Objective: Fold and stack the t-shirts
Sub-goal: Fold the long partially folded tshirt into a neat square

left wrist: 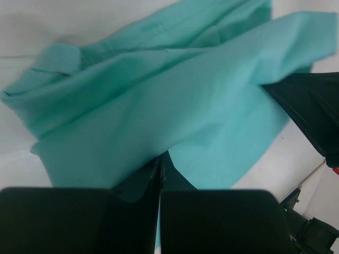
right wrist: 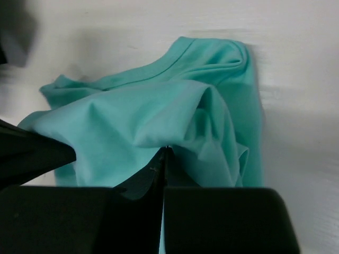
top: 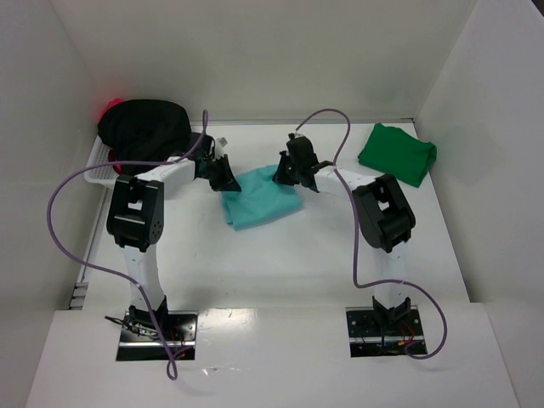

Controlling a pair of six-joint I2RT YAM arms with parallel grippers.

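We see left jaws and right jaws both clamped on the teal t-shirt (top: 262,200) at its far edge, mid-tabletop (top: 280,255). Dark green t-shirt (top: 397,153) far-right corner, black t-shirt (top: 143,127) far-left corner.

Left gripper (left wrist: 160,182) at bottom of frame; jaws pressed together with a fold of the light teal t-shirt (left wrist: 175,100) pinched between them; cloth rises from the pinch and spreads rumpled across most of the view, several long creases running left to right; white table (left wrist: 32,26) showing behind; black wedge-shaped part (left wrist: 312,114) overlapping the shirt's right edge, identity unclear.
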